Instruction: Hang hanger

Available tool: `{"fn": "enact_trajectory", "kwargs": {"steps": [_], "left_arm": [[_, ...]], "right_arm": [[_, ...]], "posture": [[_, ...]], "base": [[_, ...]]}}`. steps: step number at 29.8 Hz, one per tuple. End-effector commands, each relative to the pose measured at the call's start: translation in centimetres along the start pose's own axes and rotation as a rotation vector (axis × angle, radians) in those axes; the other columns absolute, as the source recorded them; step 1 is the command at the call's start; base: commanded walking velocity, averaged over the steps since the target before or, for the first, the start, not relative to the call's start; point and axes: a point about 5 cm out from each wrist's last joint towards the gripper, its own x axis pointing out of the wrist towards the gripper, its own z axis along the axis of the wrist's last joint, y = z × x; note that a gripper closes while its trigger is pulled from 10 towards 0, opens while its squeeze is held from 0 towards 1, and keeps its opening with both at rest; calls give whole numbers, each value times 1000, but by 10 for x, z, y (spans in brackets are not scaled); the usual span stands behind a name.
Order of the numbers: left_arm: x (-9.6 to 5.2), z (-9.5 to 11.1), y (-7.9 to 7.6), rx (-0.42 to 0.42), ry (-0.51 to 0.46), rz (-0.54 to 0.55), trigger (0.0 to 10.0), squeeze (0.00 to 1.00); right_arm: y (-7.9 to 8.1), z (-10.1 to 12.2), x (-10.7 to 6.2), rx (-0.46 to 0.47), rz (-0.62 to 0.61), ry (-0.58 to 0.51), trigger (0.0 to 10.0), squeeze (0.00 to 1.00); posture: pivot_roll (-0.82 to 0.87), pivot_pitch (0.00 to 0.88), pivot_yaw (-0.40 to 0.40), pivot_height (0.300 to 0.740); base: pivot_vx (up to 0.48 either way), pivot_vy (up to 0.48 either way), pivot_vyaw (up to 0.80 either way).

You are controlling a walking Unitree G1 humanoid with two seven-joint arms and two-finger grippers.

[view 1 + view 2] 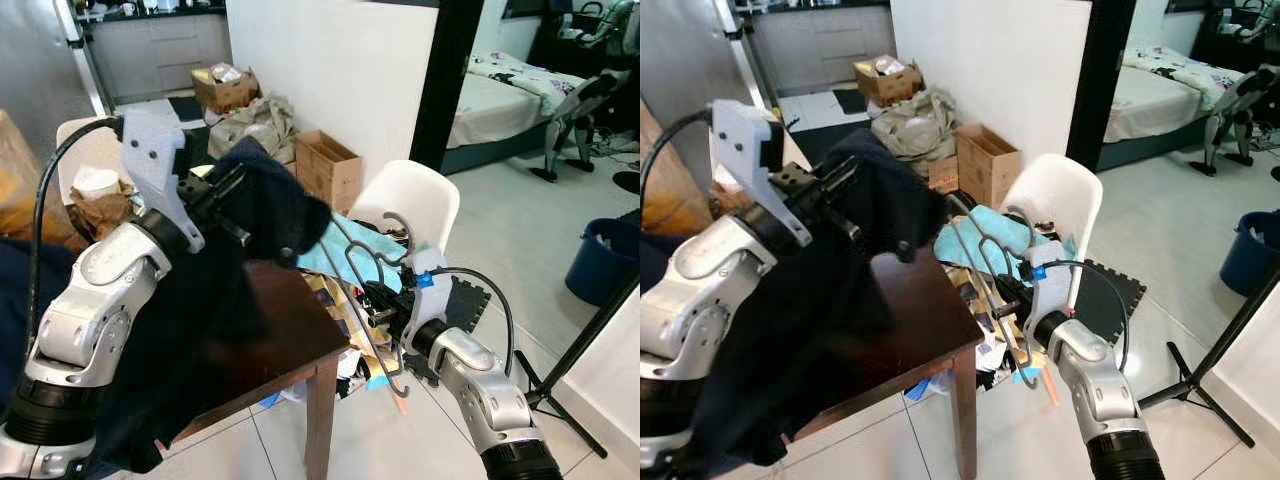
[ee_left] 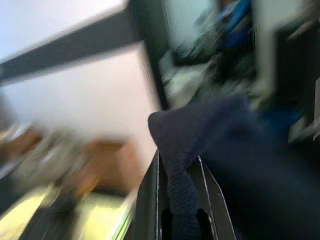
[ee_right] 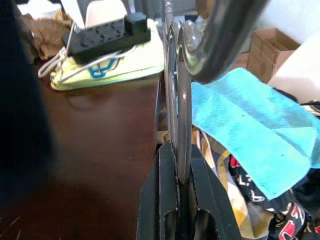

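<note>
While the left hand (image 1: 245, 195) pinches the dark garment (image 1: 270, 215), right hand (image 1: 375, 300) tight on wire hanger (image 1: 365, 265).

Black fingers (image 3: 167, 200) pinch the metal hanger (image 3: 177, 120) above the dark wooden table (image 3: 105, 155).

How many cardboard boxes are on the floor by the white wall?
2: one open cardboard box beside the white chair, another box farther back near the kitchen cabinets. More may be hidden.
</note>
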Motion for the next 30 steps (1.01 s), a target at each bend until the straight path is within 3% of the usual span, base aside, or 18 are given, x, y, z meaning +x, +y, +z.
{"fn": "enact_trajectory", "kwargs": {"steps": [1, 3, 4, 5, 8, 9, 11, 12, 13, 14, 18, 22, 23, 26, 27, 29, 30], "left_arm": [[-10, -17, 18, 40, 110, 90, 10000, 0], [-27, -30, 42, 30, 179, 262, 10000, 0], [-27, -30, 42, 30, 179, 262, 10000, 0], [-41, -39, 60, 17, 227, 401, 10000, 0], [-79, -58, 91, -33, 333, 684, 10000, 0], [-92, -64, 95, -67, 360, 744, 10000, 0], [-100, -68, 97, -90, 377, 779, 10000, 0], [-105, -69, 94, -117, 378, 771, 10000, 808], [-105, -69, 94, -117, 378, 771, 10000, 808], [-104, -70, 84, -152, 383, 683, 10000, 1000], [-99, -68, 72, -140, 412, 544, 10000, 1000], [-93, -53, 64, -37, 483, 336, 10000, 1000], [-93, -53, 64, -37, 483, 336, 10000, 1000], [-90, -21, 66, 70, 475, 206, 10000, 1000], [-90, -21, 66, 70, 475, 206, 10000, 1000], [-82, 14, 71, 172, 361, 183, 10000, 1000], [-82, 14, 71, 172, 361, 183, 10000, 1000]], "right_arm": [[-5, 2, -2, -4, -19, -17, 10000, 0], [-6, 2, -3, -5, -24, -15, 10000, 0], [-6, 2, -3, -5, -24, -15, 10000, 0], [-7, 2, -3, -6, -24, -15, 10000, 0], [-7, 2, -2, -6, -21, -13, 10000, 0], [-7, 2, -2, -7, -18, -12, 10000, 0], [-6, 2, -1, -7, -15, -11, 10000, 0], [-6, 2, -1, -8, -12, -10, 10000, 0], [-6, 2, -1, -8, -12, -10, 10000, 0], [-7, 3, -1, -10, -6, -8, 10000, 0], [-6, 3, 0, -12, 1, -6, 10000, 0], [-5, 4, 2, -14, 11, -9, 10000, 0], [-5, 4, 2, -14, 11, -9, 10000, 0], [-6, 7, 2, -6, 13, -20, 10000, 0], [-6, 7, 2, -6, 13, -20, 10000, 0], [-5, 10, 2, 18, 32, -41, 10000, 0], [-5, 10, 2, 18, 32, -41, 10000, 0]], "posture": [[-63, 0, 38, 736], [-59, 0, 36, 736], [-59, 0, 36, 736], [-57, 0, 33, 736], [-53, 0, 30, 736], [-53, 0, 28, 736], [-53, 0, 27, 736], [-52, 0, 24, 736], [-52, 0, 24, 736], [-48, 0, 21, 736], [-47, 0, 18, 736], [-49, 0, 17, 736], [-49, 0, 17, 736], [-48, 0, 18, 736], [-48, 0, 18, 736], [-41, 0, 17, 736], [-41, 0, 17, 736]], "base": [[0, 0, 0], [0, 0, 0], [0, 0, 0], [0, 0, 0], [0, 0, 0], [0, 0, 0], [0, 0, 0], [0, 0, 0], [0, 0, 0], [0, 0, 0], [0, 0, 0], [0, 0, 0], [0, 0, 0], [0, 0, 0], [0, 0, 0], [0, 0, 0], [0, 0, 0]]}}
